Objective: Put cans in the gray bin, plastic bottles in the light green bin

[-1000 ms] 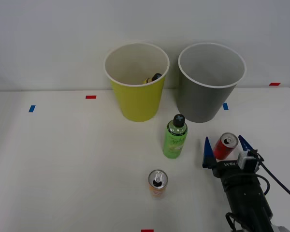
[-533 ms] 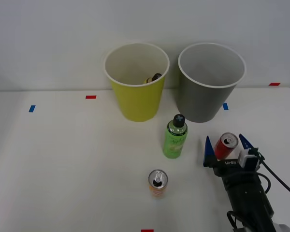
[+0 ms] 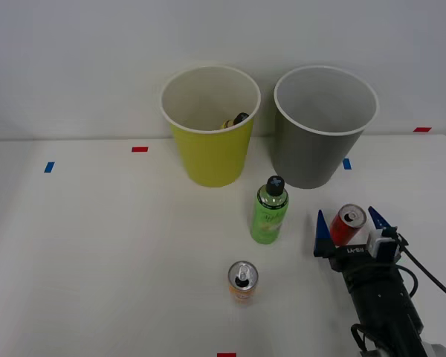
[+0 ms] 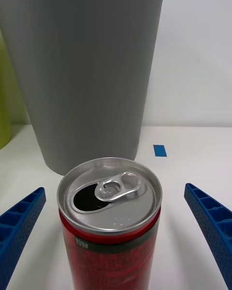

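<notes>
While the red can (image 3: pixel 347 224) stands upright on the table (image 3: pixel 97 245) in front of the gray bin (image 3: pixel 320 141), the right gripper (image 3: pixel 347 228) sits spread wide around it (blue fingers (image 4: pixel 19 224) clear of both sides), not touching. Nearby stand the green bottle (image 3: pixel 269 211) and the orange can (image 3: pixel 242 281).

- Right gripper (image 3: pixel 347 225) spread open around upright red can (image 3: pixel 347 224), near the gray bin (image 3: pixel 323 130).
- Green bottle (image 3: pixel 268 211) stands left; orange-and-white can (image 3: pixel 242 281) nearer.
</notes>
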`<act>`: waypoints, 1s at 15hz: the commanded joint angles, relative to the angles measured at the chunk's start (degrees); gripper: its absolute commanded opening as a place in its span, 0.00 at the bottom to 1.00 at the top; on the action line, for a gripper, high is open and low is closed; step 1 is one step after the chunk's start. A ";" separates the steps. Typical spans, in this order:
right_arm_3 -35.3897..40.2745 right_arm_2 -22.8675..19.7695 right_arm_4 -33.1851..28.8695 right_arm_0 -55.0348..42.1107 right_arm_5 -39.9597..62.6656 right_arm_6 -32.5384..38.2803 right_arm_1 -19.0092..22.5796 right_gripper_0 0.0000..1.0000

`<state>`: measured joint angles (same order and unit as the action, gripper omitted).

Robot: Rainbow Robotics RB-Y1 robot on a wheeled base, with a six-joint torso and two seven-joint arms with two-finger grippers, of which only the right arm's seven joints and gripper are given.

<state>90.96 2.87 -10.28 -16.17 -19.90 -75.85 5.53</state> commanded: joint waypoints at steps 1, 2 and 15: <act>0.01 0.30 0.00 0.18 0.56 -0.09 0.27 1.00; 0.01 0.30 0.00 0.18 0.56 -0.09 0.27 0.80; 0.01 0.03 1.32 -0.09 0.47 -0.27 0.36 0.00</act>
<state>90.96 2.83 -9.16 -16.18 -19.31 -76.15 5.93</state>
